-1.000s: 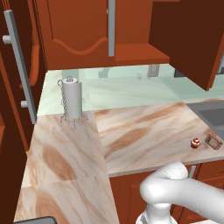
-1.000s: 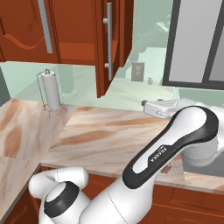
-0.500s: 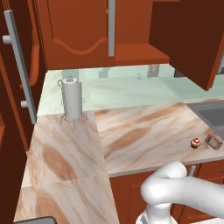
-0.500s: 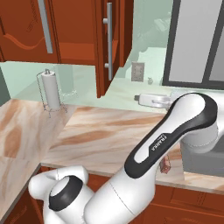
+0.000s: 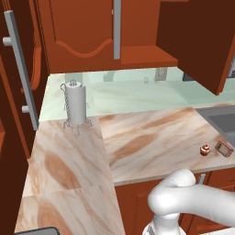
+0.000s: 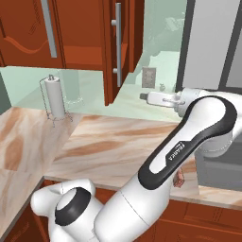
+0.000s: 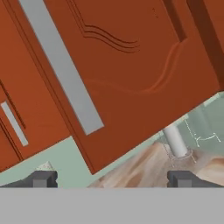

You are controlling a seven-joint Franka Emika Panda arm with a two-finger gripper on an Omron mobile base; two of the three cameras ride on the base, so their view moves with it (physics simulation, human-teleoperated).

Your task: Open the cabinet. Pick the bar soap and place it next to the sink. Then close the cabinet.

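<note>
Bar soap (image 5: 224, 148): lies flat on the counter (image 5: 151, 133), far below the end effector and toward the sink's side, just beside the basin's edge; the pick-and-place part looks done.
Cupcake-like item (image 5: 204, 150): stands just beside the soap on the side away from the sink; not touching it as far as I can tell.
Sink (image 5: 225, 123): dark basin set into the counter, close to the soap.
Cabinet (image 7: 131, 74): right-hand door swung out wide over the counter; in the hand view a door panel with its grey bar handle (image 7: 61, 65) sits straight ahead of the end effector, above the finger tips.
End effector (image 7: 113, 178): released, fingers spread wide, nothing between them; raised near the open door, well above the counter.
Paper-towel holder (image 5: 75, 104): beyond and below the end effector, back in the counter's corner.
Step judged: closing the cabinet remains.
Risk 1: fingers catching the door edge or handle at an angle, so the push slides off and the door is left ajar.
Risk 2: the elbow, bent low over the counter front, sweeping the soap or cupcake as the arm swings.
Risk 3: pushing too far out on the door, jamming rather than swinging it.
</note>
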